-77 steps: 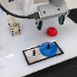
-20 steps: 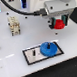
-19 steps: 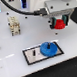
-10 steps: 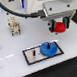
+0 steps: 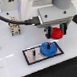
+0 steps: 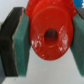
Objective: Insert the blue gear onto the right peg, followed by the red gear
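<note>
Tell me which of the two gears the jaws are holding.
The red gear, the smaller one, clamped between the jaws above the table. The larger blue gear lies on the black-framed plate.

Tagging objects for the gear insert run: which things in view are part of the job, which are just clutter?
Job:
- red gear, held in the pincer
- blue gear, on the black-framed plate
- right peg: black top in view

Lying about:
- white block with dark slots
- black cable

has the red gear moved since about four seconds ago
Yes. The red gear lay on the table then; now it is shut in the gripper, lifted off the table and nearer the blue gear on the plate.
</note>
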